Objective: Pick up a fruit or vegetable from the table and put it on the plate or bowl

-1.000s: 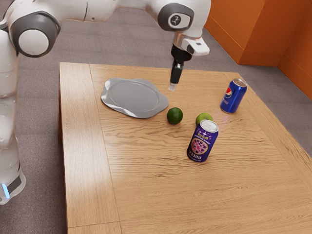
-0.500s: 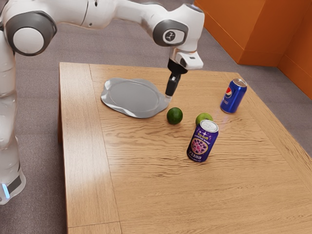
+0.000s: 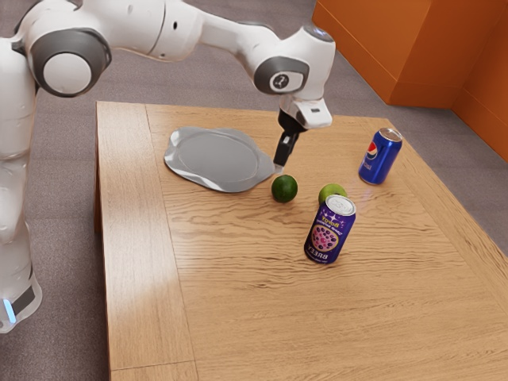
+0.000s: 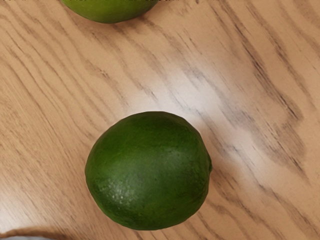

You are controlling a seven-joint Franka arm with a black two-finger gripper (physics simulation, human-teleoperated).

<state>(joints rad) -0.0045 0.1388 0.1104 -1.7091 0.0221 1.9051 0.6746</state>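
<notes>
Lime (image 3: 284, 188), dark green and round, lies on the wooden surface (image 3: 262, 317) a little right of centre in the upper half of the exterior view. It is the fruit nearest the grey plate (image 3: 208, 155), just off that plate's edge on the exterior view's right. It rests on the wood, not lifted.

In the wrist view the same lime (image 4: 148, 170) sits large and close under the hand. A paler lime (image 4: 107, 9) lies beyond it.

The pincer (image 3: 279, 164) hangs just above the dark lime, toward the upper left of it, over the plate's rim. I cannot tell whether it is released or clenched, since it is seen edge-on. It grips nothing.

Over the last second the pincer has dropped a short way to this low hover. The fruit, plate and cans have not moved. I judge the approach nearly done and the grasp not yet begun.

The hand seems set slightly plate-side of the lime, so the last descent likely needs a small shift to centre on it. A one-sided touch could send the round fruit rolling.

Further out in the exterior view are the paler lime (image 3: 332, 191), the purple can (image 3: 329, 229) in front of it, and a blue can (image 3: 380, 155) at the upper right.
</notes>
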